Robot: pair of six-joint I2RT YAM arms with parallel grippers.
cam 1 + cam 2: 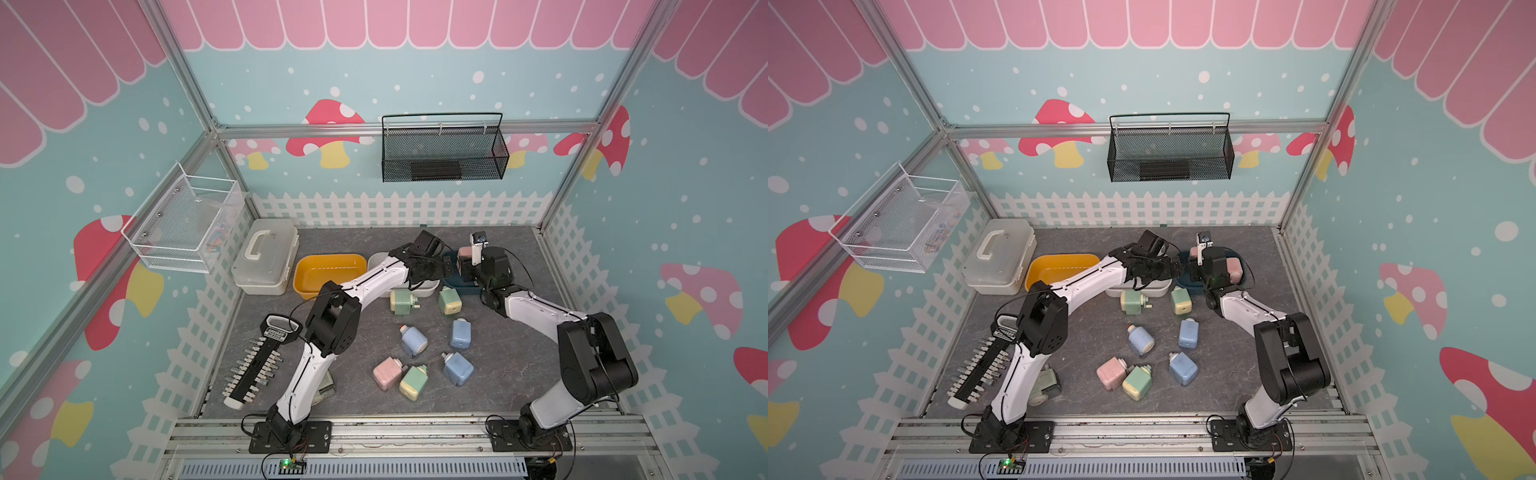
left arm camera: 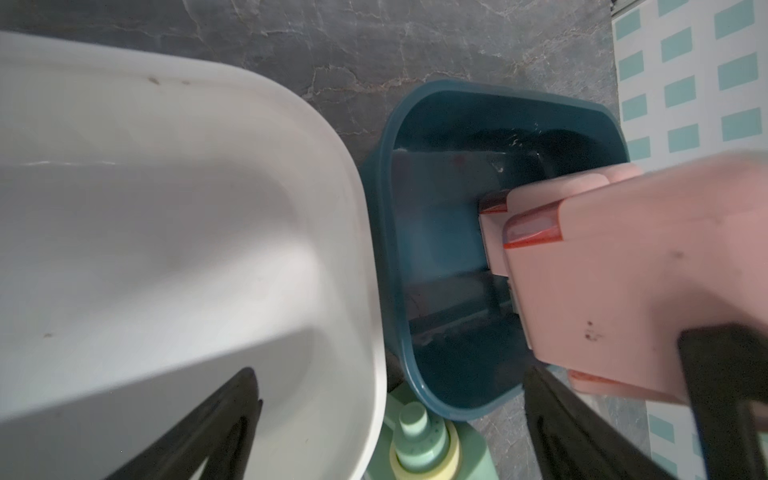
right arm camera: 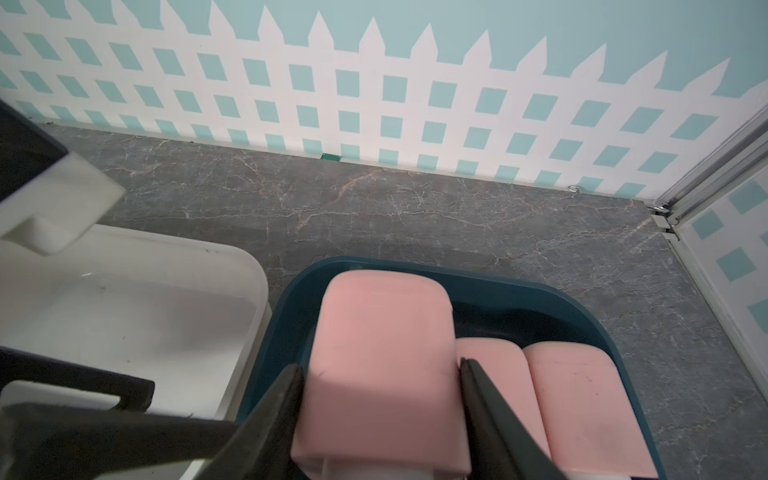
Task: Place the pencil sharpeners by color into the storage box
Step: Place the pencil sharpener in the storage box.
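- We see a pink sharpener [image 3: 378,332] clamped in the right end effector [image 3: 380,365], with one of its fingers [image 3: 282,399] pressing on each side.
- It hangs over the teal bin [image 3: 286,299], on the side nearest the white bin [image 3: 124,299]. It does not touch the bin's floor.
- Two more pink sharpeners [image 3: 582,395] lie side by side inside the teal bin, just beside the held one.
- Taking the back wall as 12 o'clock in both top views, the teal bin sits at about 1 o'clock on the counter [image 1: 519,353]. The white bin is just beside it at its 9 o'clock, and a yellow bin [image 1: 328,274] stands further out the same way.
- The left end effector [image 2: 392,372] hovers where the white and teal bins meet, its fingers spread wide with nothing between them.
- At 6 o'clock of the bins lie a green sharpener [image 1: 402,302] and its green neighbour [image 1: 449,301].
- Nearer the counter's centre lie a blue sharpener [image 1: 414,340], a second blue sharpener [image 1: 460,334] and a third blue sharpener [image 1: 458,368].
- Towards 6 o'clock, a loose pink sharpener [image 1: 387,373] lies just beside a green-and-cream sharpener [image 1: 414,382].
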